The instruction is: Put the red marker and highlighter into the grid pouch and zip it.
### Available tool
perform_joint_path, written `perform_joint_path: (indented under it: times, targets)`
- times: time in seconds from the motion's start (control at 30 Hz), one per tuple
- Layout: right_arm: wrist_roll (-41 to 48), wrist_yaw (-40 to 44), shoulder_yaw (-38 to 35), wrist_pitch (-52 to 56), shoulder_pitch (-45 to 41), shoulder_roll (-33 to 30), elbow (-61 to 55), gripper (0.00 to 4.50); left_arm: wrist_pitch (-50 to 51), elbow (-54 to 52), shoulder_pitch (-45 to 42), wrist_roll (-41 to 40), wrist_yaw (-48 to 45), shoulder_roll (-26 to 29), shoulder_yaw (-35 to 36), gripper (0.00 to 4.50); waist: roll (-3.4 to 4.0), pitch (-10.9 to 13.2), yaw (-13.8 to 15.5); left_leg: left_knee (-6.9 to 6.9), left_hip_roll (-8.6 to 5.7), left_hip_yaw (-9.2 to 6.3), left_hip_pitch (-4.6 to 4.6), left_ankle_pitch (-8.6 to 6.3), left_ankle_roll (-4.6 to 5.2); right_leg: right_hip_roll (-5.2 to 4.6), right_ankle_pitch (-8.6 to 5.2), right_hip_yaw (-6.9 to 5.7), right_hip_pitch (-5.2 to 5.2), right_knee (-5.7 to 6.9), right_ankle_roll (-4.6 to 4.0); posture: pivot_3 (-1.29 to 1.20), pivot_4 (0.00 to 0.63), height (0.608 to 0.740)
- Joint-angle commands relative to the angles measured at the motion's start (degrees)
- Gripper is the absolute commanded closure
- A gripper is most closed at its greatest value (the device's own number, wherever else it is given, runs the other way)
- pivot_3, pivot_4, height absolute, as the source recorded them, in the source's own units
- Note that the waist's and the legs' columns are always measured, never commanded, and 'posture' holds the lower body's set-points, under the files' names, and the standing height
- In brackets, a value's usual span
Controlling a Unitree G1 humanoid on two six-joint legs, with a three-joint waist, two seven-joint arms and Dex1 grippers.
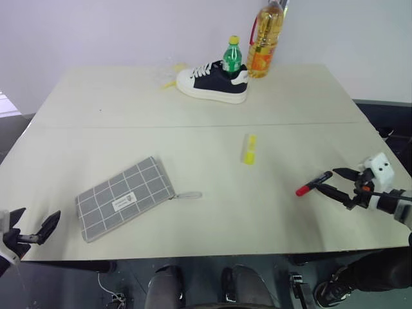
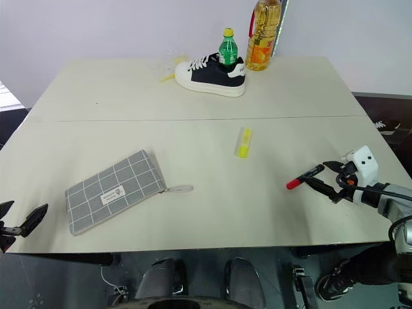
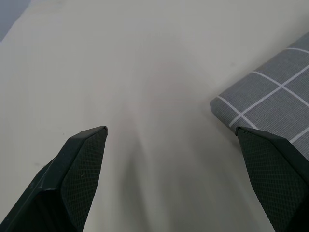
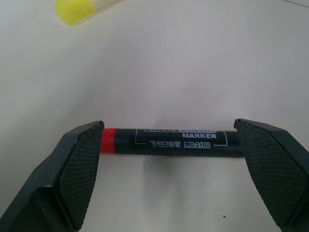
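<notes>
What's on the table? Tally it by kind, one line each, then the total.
Pens: 2, the red marker and the yellow highlighter
Pouches: 1, the grid pouch
Shoes: 1, the black-and-white sneaker
Bottles: 2, the green bottle and the cooking oil bottle
Plastic items: 1, the clear one with yellow parts
Total: 7

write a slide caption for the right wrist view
Open right pincer straddling the red marker lying on the table, with the yellow highlighter beyond.
</notes>
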Motion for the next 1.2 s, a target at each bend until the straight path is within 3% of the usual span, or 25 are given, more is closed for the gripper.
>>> perform_joint_path:
  times: [0.03, 0.17, 0.37, 0.47, 0.7, 0.93, 1.2]
  targets:
    - [1.2, -0.35, -0.48, 1.06, -0.96, 0.01, -3.11, 0.0, -0.52, -1.18, 0.4, 0.39, 0.37, 0.56, 0.9, 0.04, 0.0, 0.0, 0.0, 0.0, 0.0, 0.0, 0.0, 0.0, 0.0, 0.0, 0.0, 0.0, 0.0, 0.0, 0.0, 0.0, 0.15, 0.705]
    - [2.26, -0.4, 1.02, 3.01, -3.18, 0.0, -6.61, 0.0, 0.26, -1.99, -0.15, -1.42, 0.67, -0.29, 1.89, 0.04, 0.01, 0.0, -0.01, 0.0, 0.0, 0.0, 0.0, 0.0, 0.0, 0.0, 0.0, 0.0, 0.0, 0.0, 0.0, 0.0, 0.15, 0.705]
    - [6.3, -2.09, 7.78, 8.99, -11.02, 5.6, -16.87, 0.0, -2.17, -2.4, -0.89, 0.13, 1.9, -1.32, 0.55, 0.04, -0.02, -0.02, -0.26, -0.01, 0.08, -0.03, 0.0, 0.0, 0.0, 0.1, 0.02, 0.01, -0.03, 0.0, -0.03, 0.0, 0.15, 0.705]
    - [8.19, -4.29, 15.5, 12.25, -18.0, 13.41, -22.4, 0.93, -4.32, -3.51, -2.01, 0.14, 3.76, -3.64, 0.29, 0.0, 0.0, -0.01, -0.44, -0.01, 0.09, -0.03, 0.0, 0.0, 0.0, 0.12, 0.06, 0.03, -0.06, 0.01, -0.08, 0.0, 0.15, 0.705]
    - [0.41, -7.96, 29.82, 11.68, -24.03, 20.71, -22.67, 4.39, -6.89, -4.19, -1.81, 1.61, 4.17, -5.5, -1.37, 0.0, -0.19, -0.13, 0.28, 0.02, 0.0, -0.13, -0.19, 0.0, 0.01, 0.14, 0.13, -0.07, -0.13, 0.05, -0.01, 0.0, 0.15, 0.705]
    - [-12.77, -14.4, 47.4, 8.11, -27.0, 34.52, -14.15, 4.48, -8.76, -4.28, -2.37, 3.88, 3.06, -4.26, -3.93, 0.0, -0.28, -0.19, -0.68, 0.13, 0.09, -0.16, -0.19, 0.0, 0.01, 0.22, 0.19, -0.1, -0.15, 0.14, 0.0, 0.0, 0.15, 0.705]
    - [-18.77, -15.36, 53.43, 6.84, -31.94, 43.38, -2.7, 4.48, -10.79, -3.31, -1.81, 4.75, 2.83, -4.21, -4.5, 0.0, -0.32, -0.21, -0.45, 0.15, 0.07, -0.11, -0.22, 0.02, -0.02, 0.22, 0.22, -0.1, -0.28, 0.4, 0.06, 0.0, 0.15, 0.705]
